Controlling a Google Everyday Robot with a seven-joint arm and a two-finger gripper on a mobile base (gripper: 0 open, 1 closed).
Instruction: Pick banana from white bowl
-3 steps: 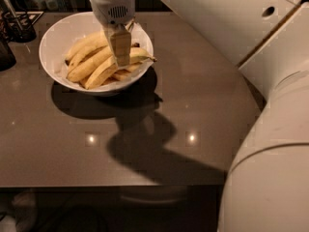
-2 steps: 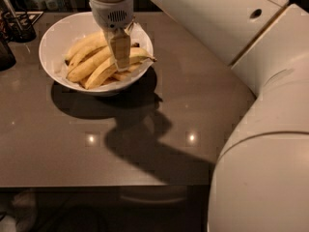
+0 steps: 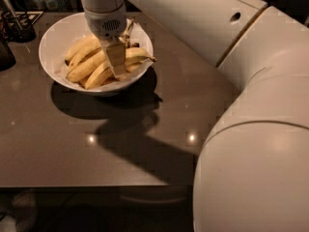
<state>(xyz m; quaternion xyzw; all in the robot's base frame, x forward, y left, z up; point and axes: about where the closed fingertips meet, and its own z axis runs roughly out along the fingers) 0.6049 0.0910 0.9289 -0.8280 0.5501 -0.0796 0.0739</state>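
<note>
The white bowl (image 3: 54,38) stands at the far left of the brown table (image 3: 72,144). It holds several yellow bananas. The banana (image 3: 138,54) is the long curved one lying across the middle, its thin dark stem pointing right over the rim. My gripper (image 3: 116,62) hangs straight down from the white wrist into the bowl, right on the middle of this banana and covering part of it. Shorter bananas (image 3: 79,50) lie to the left of the gripper.
A dark holder with utensils (image 3: 17,25) and another dark object (image 3: 5,54) stand at the far left, beside the bowl. My big white arm (image 3: 256,129) fills the right side of the view. The table's front edge (image 3: 96,185) runs along the bottom.
The gripper stays in the bowl on the banana, perhaps a little lower. The arm's elbow has swung in and fills more of the right side.
</note>
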